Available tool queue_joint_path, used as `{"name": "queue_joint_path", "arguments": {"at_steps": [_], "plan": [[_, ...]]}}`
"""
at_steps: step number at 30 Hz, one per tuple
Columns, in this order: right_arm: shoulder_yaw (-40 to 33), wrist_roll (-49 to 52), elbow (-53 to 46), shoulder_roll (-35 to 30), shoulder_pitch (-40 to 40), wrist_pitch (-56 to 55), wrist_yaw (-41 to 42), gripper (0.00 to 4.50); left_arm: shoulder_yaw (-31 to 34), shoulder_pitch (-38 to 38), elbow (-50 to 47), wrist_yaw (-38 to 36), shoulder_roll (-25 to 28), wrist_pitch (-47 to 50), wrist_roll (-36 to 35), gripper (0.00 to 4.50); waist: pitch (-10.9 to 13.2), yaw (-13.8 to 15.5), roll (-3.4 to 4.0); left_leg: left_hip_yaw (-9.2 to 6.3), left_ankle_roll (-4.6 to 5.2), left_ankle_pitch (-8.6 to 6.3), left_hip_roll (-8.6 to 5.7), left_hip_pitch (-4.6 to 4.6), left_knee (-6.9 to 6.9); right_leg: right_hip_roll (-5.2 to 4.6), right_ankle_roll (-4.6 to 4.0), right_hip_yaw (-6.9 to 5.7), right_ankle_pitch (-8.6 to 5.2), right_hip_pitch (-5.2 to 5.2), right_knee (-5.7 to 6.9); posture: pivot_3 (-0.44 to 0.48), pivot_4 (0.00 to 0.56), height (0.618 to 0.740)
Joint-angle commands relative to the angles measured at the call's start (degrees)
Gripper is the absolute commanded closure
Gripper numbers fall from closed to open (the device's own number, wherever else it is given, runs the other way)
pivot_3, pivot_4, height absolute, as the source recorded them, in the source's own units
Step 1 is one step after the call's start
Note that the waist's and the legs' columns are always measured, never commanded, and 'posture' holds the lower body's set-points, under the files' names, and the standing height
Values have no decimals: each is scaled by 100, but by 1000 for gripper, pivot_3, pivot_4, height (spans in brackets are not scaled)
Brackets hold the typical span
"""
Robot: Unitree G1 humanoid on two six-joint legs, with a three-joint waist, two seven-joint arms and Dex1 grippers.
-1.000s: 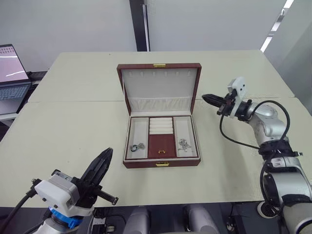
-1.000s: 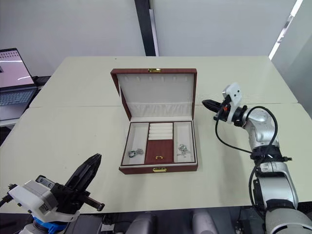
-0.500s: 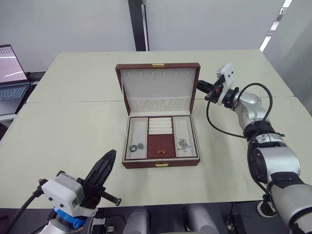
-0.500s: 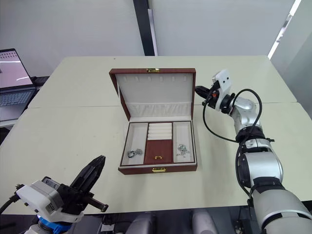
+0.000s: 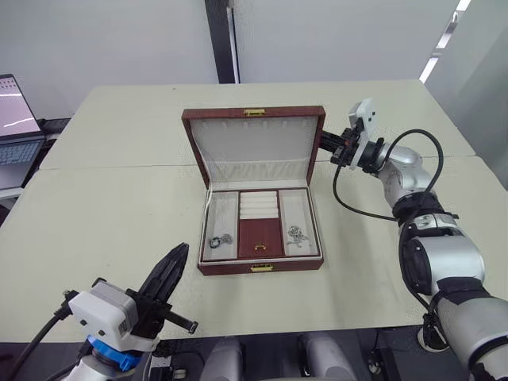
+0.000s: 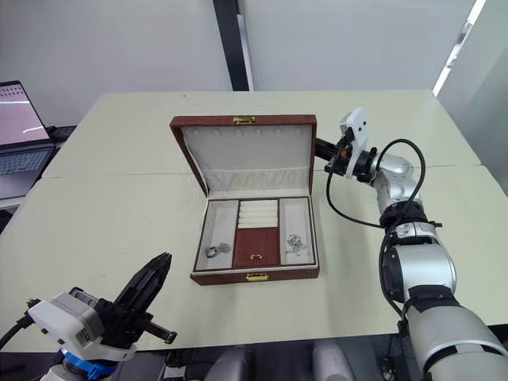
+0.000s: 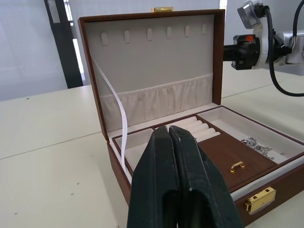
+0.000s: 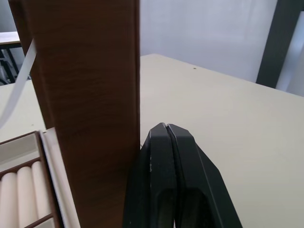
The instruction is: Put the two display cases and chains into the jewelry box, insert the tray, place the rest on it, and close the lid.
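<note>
The jewelry box point(image 5: 259, 268) stands open at the table's middle, its lid point(image 5: 254, 151) upright. The tray point(image 5: 261, 236) sits inside it, with one chain point(image 5: 220, 240) in its left section and another chain point(image 5: 297, 234) in its right. My right gripper point(image 5: 325, 145) is shut, its tips at the lid's right edge, just behind the panel; the right wrist view shows the fingertips point(image 8: 166, 127) against the lid's brown side point(image 8: 95, 95). Well above the table's front left, my left gripper point(image 5: 181, 251) is shut and empty, pointing toward the box. The display cases are hidden.
A laptop point(image 5: 16, 111) sits off the table's far left. A white ribbon point(image 7: 114, 104) links the lid to the box on its left side. A dark pillar point(image 5: 221, 40) rises behind the table. Bare tabletop point(image 5: 103, 206) surrounds the box.
My right gripper has swung left from beside the box up to the lid's right edge. The left arm has hardly moved.
</note>
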Motion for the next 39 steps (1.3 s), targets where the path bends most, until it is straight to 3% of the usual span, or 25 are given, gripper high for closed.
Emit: {"name": "queue_joint_path", "arguments": {"at_steps": [1, 11, 17, 21, 23, 27, 33, 38, 39], "plan": [[25, 164, -648, -69, 151, 421, 345, 4486, -57, 52, -70, 40, 23, -110, 26, 4500, 0, -2, 0, 0, 0, 0, 0, 0, 0, 0, 0, 0, 0, 0, 1, 0, 150, 740], [504, 307, -2487, -420, 1044, 1715, 1083, 4486, -43, 120, -35, 3, 37, -147, 6, 4500, 0, 16, 1, -2, 0, 0, -2, -2, 1, -1, 0, -1, 0, 0, 1, 0, 150, 740], [396, 283, -2371, -563, 1072, 1568, 803, 4486, 22, 131, 30, -43, 89, -155, -75, 4500, 1, 13, 1, -2, 0, 0, -2, -1, 2, 0, 0, -2, 0, -1, 0, 0, 150, 740], [300, 344, -2441, -683, 1223, 1448, 680, 4486, 267, -261, 172, 188, 143, 113, -358, 4500, 1, 23, 1, -3, 0, 0, -3, -2, 1, 0, 0, -3, 0, 0, 0, 0, 150, 740], [264, 371, -2583, -743, 1372, 1446, 624, 4109, 435, -397, 269, 321, 294, 507, -538, 4500, 0, 35, 0, -4, 0, 0, -2, -2, 2, 0, 0, -4, 0, 0, 0, 0, 150, 740], [89, 495, -3191, -933, 1948, 1589, 457, 3250, 817, -794, 793, 139, 852, 953, -750, 3352, 1, 49, 1, -7, 0, 0, -3, -3, 1, -1, 0, -7, 0, 1, 1, 0, 150, 740], [-444, 780, -4360, -1495, 3350, 1741, 222, 1594, 1335, -1672, 2040, -125, 1423, 1705, -1409, 1511, 1, 137, 1, -7, 0, 0, -6, -4, 3, -4, 1, -9, 0, 2, 0, 0, 150, 740], [-758, 868, -4760, -1902, 4210, 1742, 97, 86, 1570, -2706, 3565, -870, 2141, 1965, -1607, 38, 0, 134, 2, -10, 0, 0, -3, 1, 3, 1, 1, -12, 0, 2, 6, 0, 150, 740], [-816, 865, -4803, -1964, 4362, 1722, 72, 35, 1574, -2960, 3923, -1063, 2286, 2043, -1656, 13, 0, 137, 2, -9, -1, 0, -2, 3, 3, 2, 1, -11, 0, 3, 7, 0, 150, 740]]}}
